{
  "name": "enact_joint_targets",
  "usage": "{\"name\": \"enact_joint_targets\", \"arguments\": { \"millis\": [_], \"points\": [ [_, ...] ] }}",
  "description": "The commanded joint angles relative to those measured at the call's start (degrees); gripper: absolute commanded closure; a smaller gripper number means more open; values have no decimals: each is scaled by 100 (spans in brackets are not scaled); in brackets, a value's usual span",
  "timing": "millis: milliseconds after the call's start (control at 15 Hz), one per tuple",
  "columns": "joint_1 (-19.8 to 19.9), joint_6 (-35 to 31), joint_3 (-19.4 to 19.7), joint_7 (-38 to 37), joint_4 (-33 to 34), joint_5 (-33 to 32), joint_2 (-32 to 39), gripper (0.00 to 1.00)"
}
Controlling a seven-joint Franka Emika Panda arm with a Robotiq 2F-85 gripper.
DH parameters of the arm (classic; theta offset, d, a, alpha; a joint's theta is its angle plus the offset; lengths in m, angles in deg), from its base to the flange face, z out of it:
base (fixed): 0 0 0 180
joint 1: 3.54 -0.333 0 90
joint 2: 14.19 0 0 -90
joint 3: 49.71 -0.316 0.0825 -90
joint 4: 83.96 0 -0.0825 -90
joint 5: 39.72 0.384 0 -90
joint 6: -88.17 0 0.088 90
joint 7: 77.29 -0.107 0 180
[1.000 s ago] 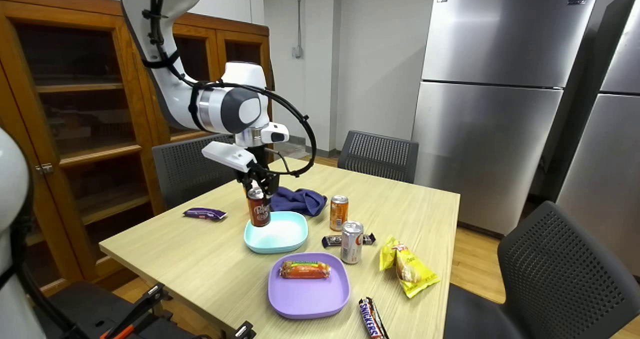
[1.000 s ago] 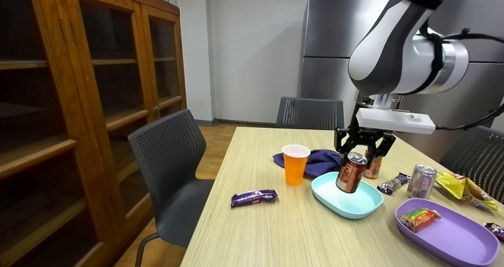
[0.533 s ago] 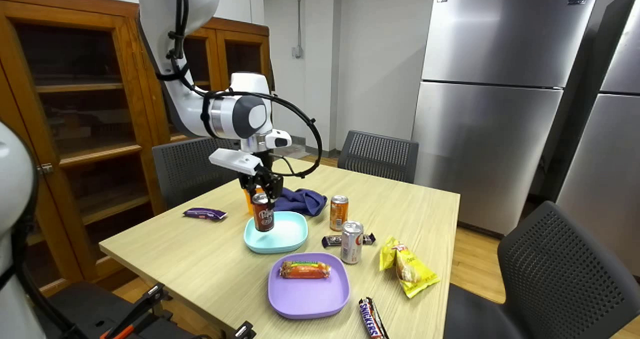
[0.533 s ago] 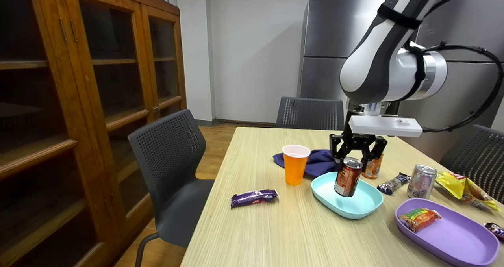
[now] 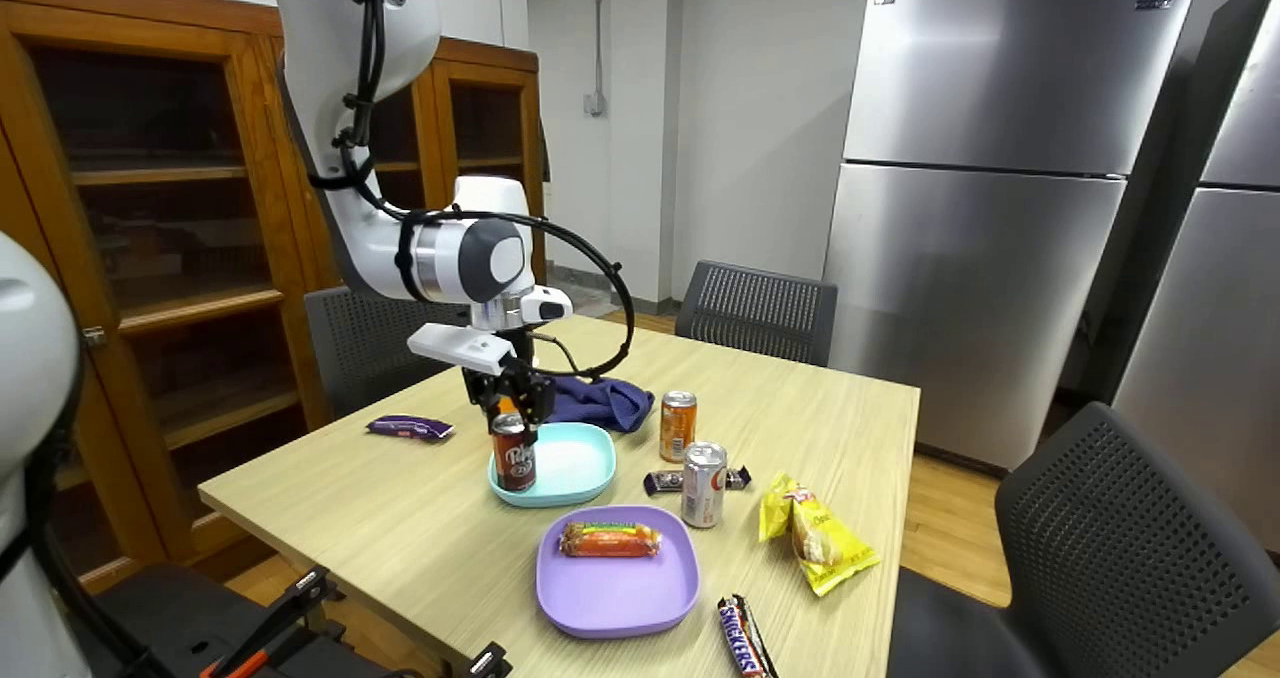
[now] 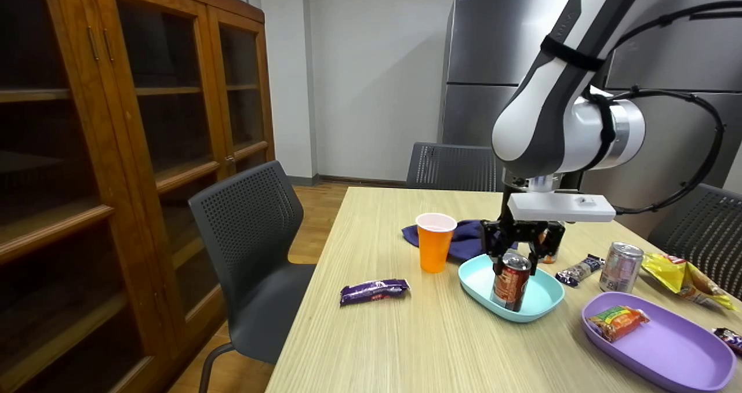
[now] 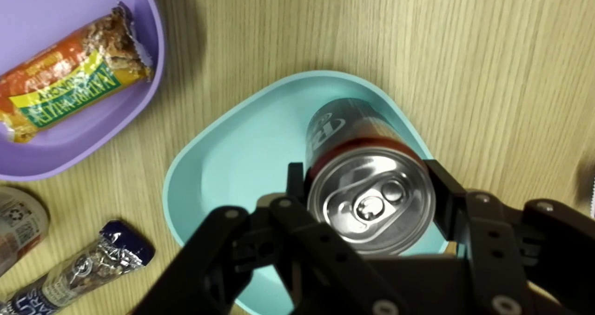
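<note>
A dark red soda can (image 6: 511, 288) stands nearly upright inside the light teal plate (image 6: 542, 297), close to its rim. My gripper (image 7: 368, 185) is shut on the can's upper part, with black fingers (image 7: 448, 194) pressing it from both sides. From above, the wrist view shows the can's silver lid and pull tab. In an exterior view the gripper (image 5: 513, 428) points down, and the can (image 5: 516, 461) hides part of the plate (image 5: 580, 468). Whether the can's base touches the plate I cannot tell.
A purple plate (image 5: 620, 608) holds a granola bar (image 5: 610, 540). Nearby are an orange can (image 5: 678, 426), a silver can (image 5: 704, 488), a dark bar (image 6: 578, 270) and a yellow bag (image 5: 825, 548). Behind sit an orange cup (image 6: 435, 251) and a blue cloth (image 5: 612, 405).
The gripper has come down with the can in its hold, lowering it from above the teal plate into it. The other items on the table have stayed in place.
</note>
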Motion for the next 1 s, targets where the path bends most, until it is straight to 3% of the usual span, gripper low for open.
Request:
{"name": "enact_joint_targets", "arguments": {
  "millis": [0, 333, 400, 467, 667, 933],
  "points": [
    [-118, -91, 129, -168, 39, -139, -21, 62],
    [-85, -101, 109, -119, 27, -78, -15, 62],
    [-94, -68, 115, -114, 24, -93, -13, 49],
    [-113, -72, 137, -148, 18, -105, -5, 12],
    [-96, -16, 130, -128, -28, -91, -77, 1],
    [46, 82, -23, 41, -257, 45, -471, 0]
  ]
}}
